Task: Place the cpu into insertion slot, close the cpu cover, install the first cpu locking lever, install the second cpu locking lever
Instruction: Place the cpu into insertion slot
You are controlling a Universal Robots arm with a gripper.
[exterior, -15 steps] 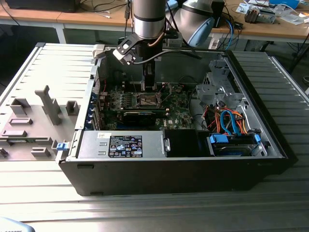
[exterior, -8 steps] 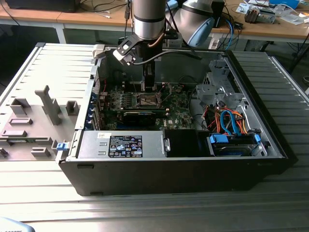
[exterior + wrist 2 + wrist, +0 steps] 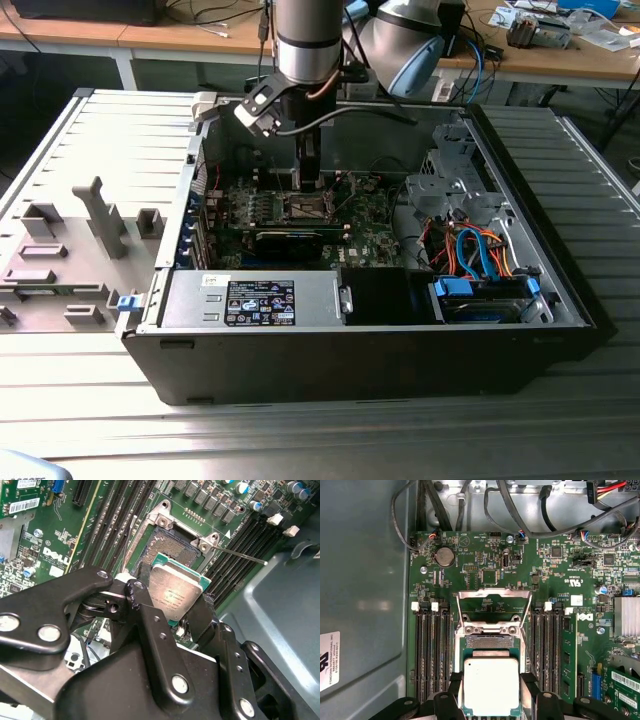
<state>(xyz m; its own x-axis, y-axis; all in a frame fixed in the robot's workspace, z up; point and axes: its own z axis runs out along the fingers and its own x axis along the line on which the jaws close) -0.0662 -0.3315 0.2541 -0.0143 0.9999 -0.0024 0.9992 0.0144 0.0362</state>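
**Exterior view.** The arm reaches down into an open black computer case (image 3: pixel 380 350). Its gripper (image 3: pixel 308 170) sits low over the green board (image 3: pixel 370 240). A long black card (image 3: pixel 290 238) lies just in front of it, toward the camera. Orange and blue cables (image 3: pixel 475 250) bunch at the exterior view's right, well apart from the gripper.

**Second wrist view.** Two black metal fingers (image 3: pixel 142 592) pinch the cpu (image 3: pixel 177 592) by opposite edges. The chip is flat and square, with a dull silver-grey top and a green rim. It hangs over the near part of the insertion slot (image 3: pixel 172 547), whose grainy brownish-gold centre is partly uncovered. Whether chip and slot touch cannot be told. A thin wire locking lever (image 3: pixel 245 556) juts out beside the slot. Ribbed black memory slots (image 3: pixel 115 520) flank it.

**First wrist view.** The cpu cover (image 3: pixel 493 594), a thin silver frame, stands swung open on the far side of the slot. A round coin cell (image 3: pixel 444 556) sits further off, and a finned silver heat sink (image 3: pixel 626 616) lies well to one side.
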